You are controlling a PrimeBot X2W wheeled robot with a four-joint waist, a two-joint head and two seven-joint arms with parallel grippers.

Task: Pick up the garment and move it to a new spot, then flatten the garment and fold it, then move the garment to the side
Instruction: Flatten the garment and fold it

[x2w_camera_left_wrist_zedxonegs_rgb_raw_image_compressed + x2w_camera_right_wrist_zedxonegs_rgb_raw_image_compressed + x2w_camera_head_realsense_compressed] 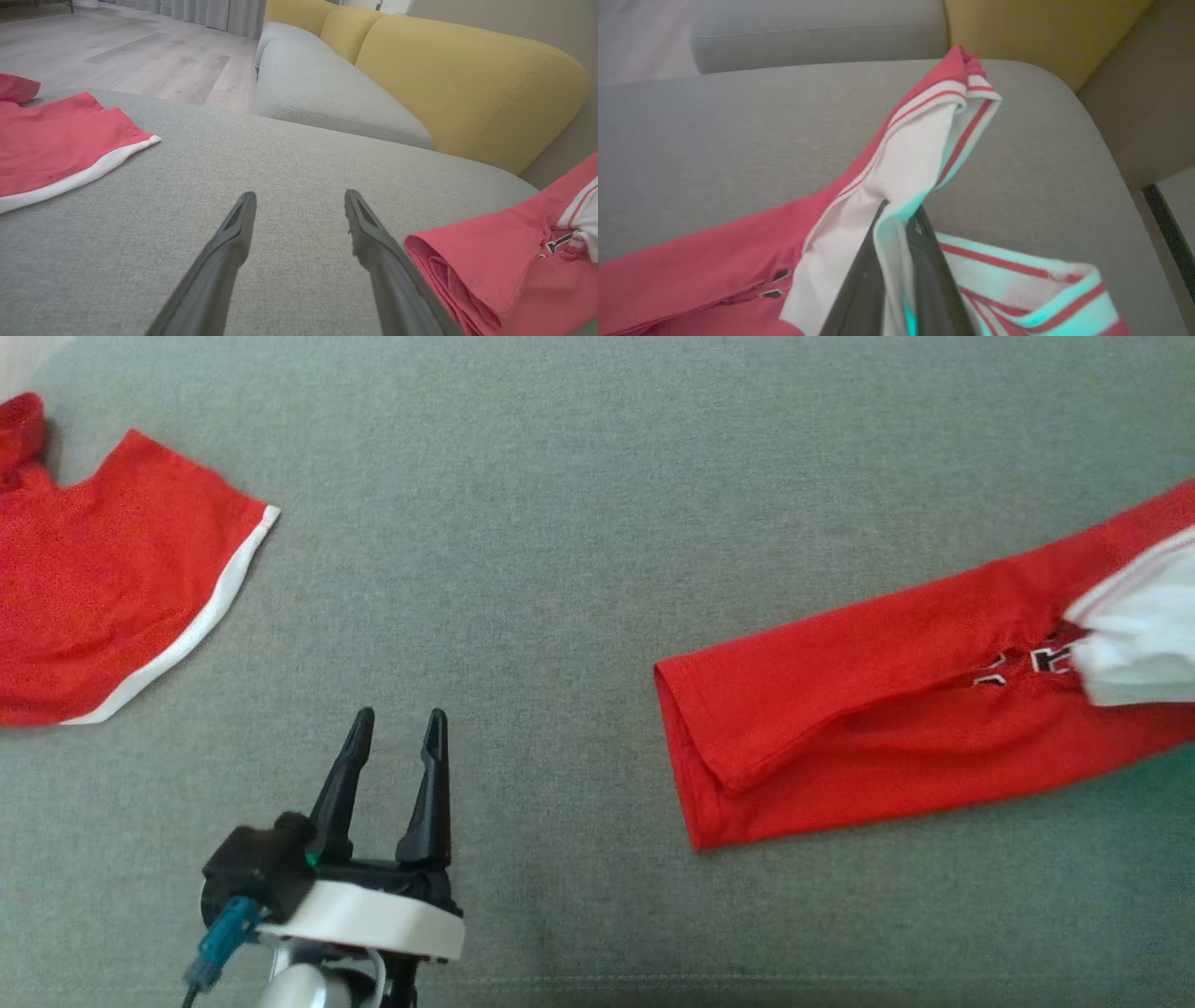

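Observation:
The garment (840,709) is red with a white, red-striped band and lies in a long folded strip on the grey cushion at the right. It also shows at the lower right of the left wrist view (490,261). In the right wrist view, my right gripper (901,207) is shut on the garment's white band (915,154), which stands up in a peak above the cushion. My left gripper (400,719) is open over bare cushion at the lower left, well left of the garment, with nothing between its fingers (224,252).
A second red cloth with white trim (121,588) lies at the far left of the grey cushion (560,569). Beyond it are a grey sofa seat (327,93) with a yellow backrest (458,79) and a wooden floor (117,46). The cushion's rounded edge (1101,154) drops off beside the held band.

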